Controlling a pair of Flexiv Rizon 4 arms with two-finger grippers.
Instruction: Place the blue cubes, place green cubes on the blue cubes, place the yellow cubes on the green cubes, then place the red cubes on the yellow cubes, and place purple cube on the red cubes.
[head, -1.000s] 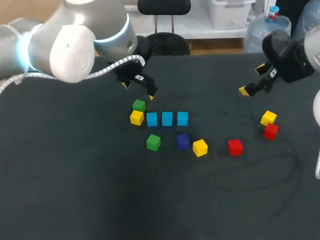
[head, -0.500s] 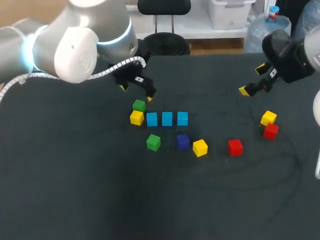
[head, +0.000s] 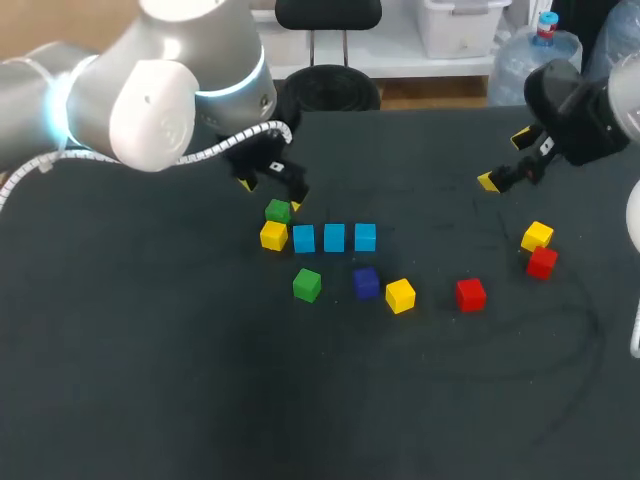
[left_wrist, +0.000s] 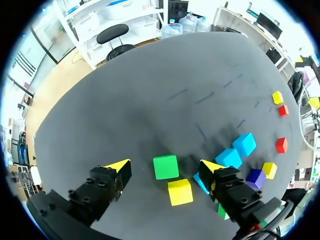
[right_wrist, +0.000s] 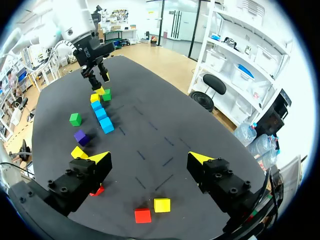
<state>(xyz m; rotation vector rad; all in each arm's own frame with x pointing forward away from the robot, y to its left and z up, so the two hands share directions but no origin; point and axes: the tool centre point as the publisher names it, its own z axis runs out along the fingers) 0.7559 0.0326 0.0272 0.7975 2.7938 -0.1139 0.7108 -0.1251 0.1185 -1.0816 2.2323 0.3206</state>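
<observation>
Three blue cubes (head: 334, 237) lie in a row at mid-table. A green cube (head: 278, 211) and a yellow cube (head: 273, 236) sit at the row's left end. My left gripper (head: 270, 194) hovers open just over that green cube (left_wrist: 165, 166), which lies between its fingers with a gap on each side. The yellow cube (left_wrist: 180, 192) sits just beside it. In front of the row lie a second green cube (head: 307, 285), the purple cube (head: 366, 282), a yellow cube (head: 400, 295) and a red cube (head: 470, 293). My right gripper (head: 504, 160) hangs open and empty at the far right.
A yellow cube (head: 537, 236) and a red cube (head: 542, 262) touch each other near the right edge, below my right gripper (right_wrist: 150, 158). The front half of the dark table (head: 300, 400) holds no objects.
My left gripper has shifted left and down toward the far green cube, and its fingers have narrowed a little. The right arm has not moved.
</observation>
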